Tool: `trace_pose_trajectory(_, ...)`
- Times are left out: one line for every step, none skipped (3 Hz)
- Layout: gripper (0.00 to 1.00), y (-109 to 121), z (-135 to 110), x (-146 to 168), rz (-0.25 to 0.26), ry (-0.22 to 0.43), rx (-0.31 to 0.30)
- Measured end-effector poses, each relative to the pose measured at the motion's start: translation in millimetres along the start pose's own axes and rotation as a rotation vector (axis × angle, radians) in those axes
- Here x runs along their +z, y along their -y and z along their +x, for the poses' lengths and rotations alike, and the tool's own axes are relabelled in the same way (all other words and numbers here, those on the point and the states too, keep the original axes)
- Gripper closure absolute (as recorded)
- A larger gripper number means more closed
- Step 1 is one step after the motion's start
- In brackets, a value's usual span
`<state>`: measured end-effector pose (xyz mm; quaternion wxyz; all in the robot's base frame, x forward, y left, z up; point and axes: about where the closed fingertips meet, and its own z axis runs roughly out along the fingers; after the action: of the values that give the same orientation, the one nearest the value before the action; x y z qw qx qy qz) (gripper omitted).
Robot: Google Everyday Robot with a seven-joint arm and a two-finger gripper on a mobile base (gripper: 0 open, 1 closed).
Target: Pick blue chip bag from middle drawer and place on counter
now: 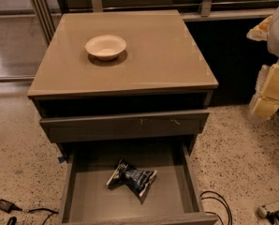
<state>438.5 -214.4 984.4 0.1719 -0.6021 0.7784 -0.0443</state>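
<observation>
The blue chip bag (131, 177) lies crumpled on the bare grey floor of the open middle drawer (78, 191), near its centre. The tan counter (153, 55) tops the cabinet above it. My gripper (267, 97) hangs at the far right edge of the view, pale yellow and white, beside the cabinet well above counter height. It is well right of and above the bag and holds nothing that I can see.
A white bowl (106, 46) sits on the counter at the back left. The drawer front with pale scratches (125, 125) juts out slightly above the open drawer. Black cables (219, 203) and a plug (3, 204) lie on the speckled floor either side.
</observation>
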Motion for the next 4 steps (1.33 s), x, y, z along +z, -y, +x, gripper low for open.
trace_pose_trajectory(0.0, 0.0, 0.0, 0.0, 0.0, 0.0, 0.0)
trace_pose_trajectory(0.0, -9.8, 6.7, 16.8, -0.016, 0.015, -0.004)
trace_pose_trajectory(0.0, -47.3, 17.2, 82.8, -0.083, 0.089, -0.024)
trace_pose_trajectory(0.0, -71.7, 20.7, 127.8, -0.102, 0.186, -0.02)
